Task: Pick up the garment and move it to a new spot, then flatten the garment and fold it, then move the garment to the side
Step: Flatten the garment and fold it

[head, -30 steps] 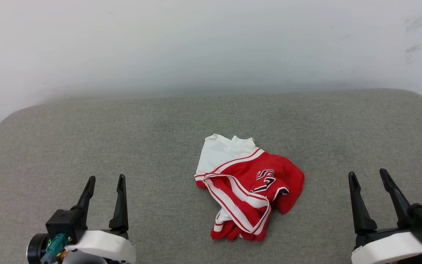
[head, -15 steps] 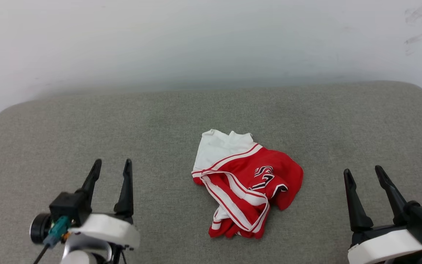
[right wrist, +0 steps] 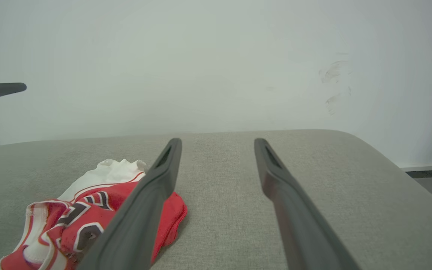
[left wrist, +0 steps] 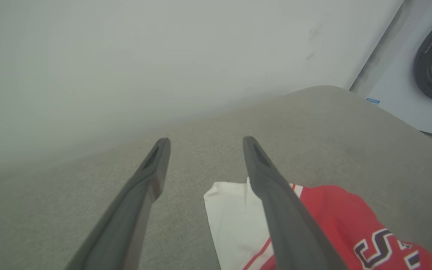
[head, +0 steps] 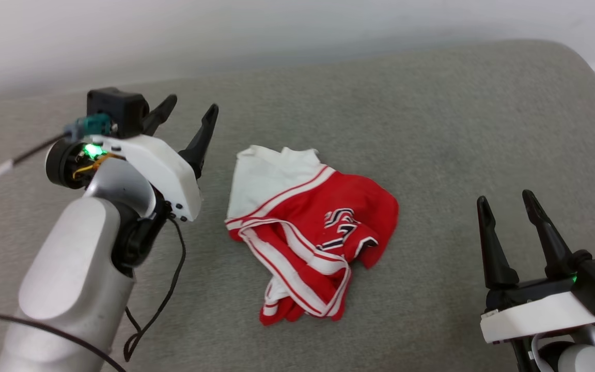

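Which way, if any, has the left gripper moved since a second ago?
Yes. Judged against the garment, the left gripper went forward and inward: from well left of its middle to close beside its white sleeve, not touching.

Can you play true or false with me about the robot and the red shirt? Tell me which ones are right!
1. The garment lies bunched up on the grey cushion. True.
2. The left gripper is squeezing the garment. False: it is open beside the white sleeve and grips nothing.
3. The right gripper is open, off to the side of the garment. True.
4. The garment is blue all over. False: it is red with a white sleeve and red-and-white stripes.
5. The garment is folded into a neat flat square. False: it is crumpled, not yet flattened or folded.
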Robot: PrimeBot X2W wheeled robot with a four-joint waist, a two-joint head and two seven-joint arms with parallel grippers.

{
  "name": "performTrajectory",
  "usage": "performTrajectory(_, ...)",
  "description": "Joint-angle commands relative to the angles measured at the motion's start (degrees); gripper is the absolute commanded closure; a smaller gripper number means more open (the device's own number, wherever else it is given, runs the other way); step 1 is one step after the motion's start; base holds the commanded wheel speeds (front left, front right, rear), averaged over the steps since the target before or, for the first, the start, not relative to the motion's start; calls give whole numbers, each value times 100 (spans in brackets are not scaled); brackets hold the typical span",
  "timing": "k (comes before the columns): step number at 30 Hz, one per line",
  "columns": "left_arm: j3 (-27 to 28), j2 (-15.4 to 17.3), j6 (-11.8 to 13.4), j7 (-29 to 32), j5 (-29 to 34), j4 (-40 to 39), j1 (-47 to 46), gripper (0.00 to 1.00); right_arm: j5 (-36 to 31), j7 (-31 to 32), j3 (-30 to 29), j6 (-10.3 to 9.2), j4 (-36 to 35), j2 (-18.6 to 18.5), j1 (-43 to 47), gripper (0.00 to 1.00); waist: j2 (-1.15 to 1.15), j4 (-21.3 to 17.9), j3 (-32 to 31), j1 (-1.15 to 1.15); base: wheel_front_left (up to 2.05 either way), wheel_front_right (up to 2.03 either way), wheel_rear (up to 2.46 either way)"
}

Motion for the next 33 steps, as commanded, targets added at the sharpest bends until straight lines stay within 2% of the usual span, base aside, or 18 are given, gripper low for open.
performTrajectory(1, -36, 57, -43, 161, -33, 94, -73, 0, 29, -43, 10, 0, 39, 3, -95, 0, 0, -331, 310, 0, 0, 0, 0)
performTrajectory(4, -143, 216, -144, 972, -249, 500, -370, 0, 135, -209, 3, 0, 220, 4, -160, 0, 0, -560, 497, 0, 0, 0, 0)
performTrajectory(5, -269, 342, -219, 1711, -451, 825, -499, 0, 242, -358, -3, 0, 402, 5, -228, 0, 0, -733, 649, 0, 0, 0, 0)
performTrajectory(6, -327, 393, -238, 1937, -496, 910, -514, 0, 271, -404, 1, 0, 452, 5, -249, 0, 0, -776, 690, 0, 0, 0, 0)
performTrajectory(15, -890, 534, -348, 3341, -912, 1388, -329, 0, 377, -627, 83, 0, 758, 4, -487, 0, 0, -892, 890, 0, 0, 0, 0)
performTrajectory(19, -1162, 489, -372, 3636, -1004, 1596, -177, 0, 382, -666, 123, 0, 835, 4, -582, 0, 0, -886, 895, 0, 0, 0, 0)
performTrajectory(20, -1221, 466, -378, 3633, -996, 1630, -141, 31, 384, -677, 133, 0, 863, 4, -591, 0, 0, -889, 878, 0, 0, 0, 0)
performTrajectory(21, -1256, 434, -382, 3537, -999, 1657, -117, 78, 383, -680, 144, 0, 884, 4, -593, 0, 0, -889, 854, 0, 0, 0, 0)
performTrajectory(22, -1271, 385, -385, 3502, -1051, 1699, -65, 100, 384, -684, 148, 0, 899, 4, -594, 0, 0, -883, 832, 0, 0, 0, 0)
performTrajectory(28, -1187, 399, -377, 2616, -876, 1551, -288, 100, 300, -655, 48, 0, 887, 4, -535, 0, 0, -746, 680, 0, 0, 0, 0)
performTrajectory(33, -911, 534, -160, 1747, -656, 1125, -388, 100, 219, -578, -93, 0, 802, 5, -427, 0, 0, -473, 517, 0, 0, 0, 0)
